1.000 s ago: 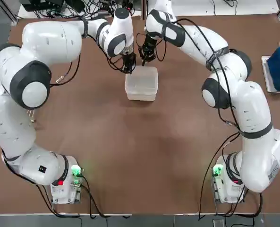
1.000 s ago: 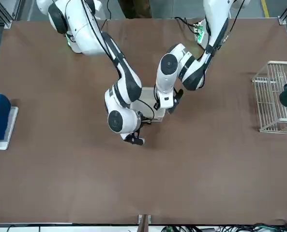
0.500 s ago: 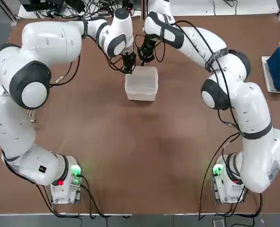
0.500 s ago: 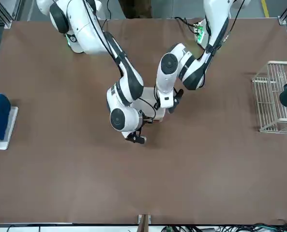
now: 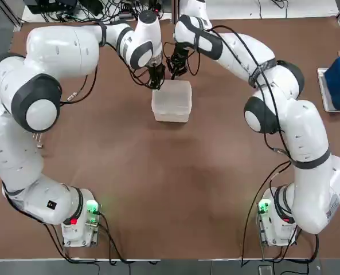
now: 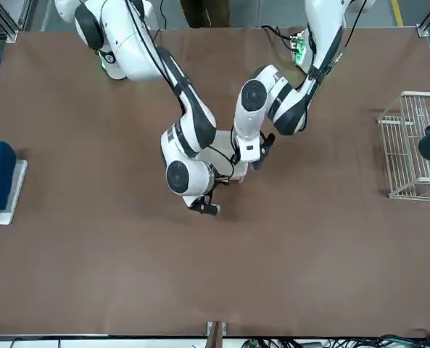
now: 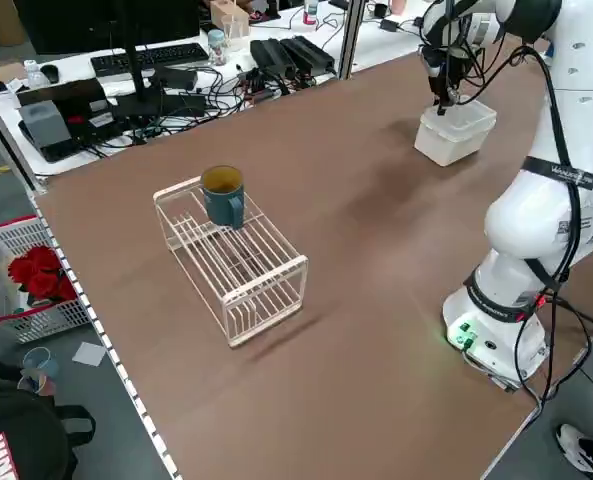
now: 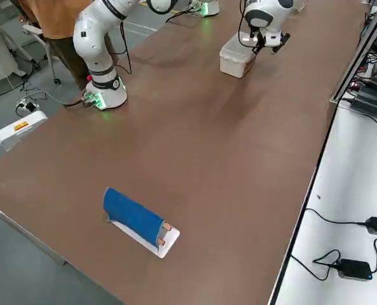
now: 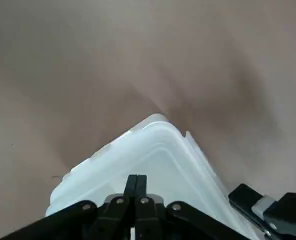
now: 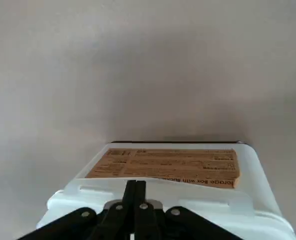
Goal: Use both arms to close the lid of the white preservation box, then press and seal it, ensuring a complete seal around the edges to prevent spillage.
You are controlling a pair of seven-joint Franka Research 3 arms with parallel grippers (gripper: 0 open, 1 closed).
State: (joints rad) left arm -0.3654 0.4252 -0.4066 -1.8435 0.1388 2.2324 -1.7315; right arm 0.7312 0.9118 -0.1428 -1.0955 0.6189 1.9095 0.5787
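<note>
**Two closed tools press the far edge of the box**

We see the white preservation box (image 5: 171, 101) on the brown worktop (image 5: 175, 189), a little toward 12 o'clock from the middle in the top view. The lid (image 10: 172, 165) lies flat on it, so closing looks done and sealing is the job now.

We keep the left tool (image 5: 155, 81) at the box's 11 o'clock corner and the right tool (image 5: 176, 69) just beside it at 12 o'clock. Both tools have their fingers pinched together with nothing held. We think shut fingers make a firm tip for pushing the edges (image 9: 187, 145) down.
</note>
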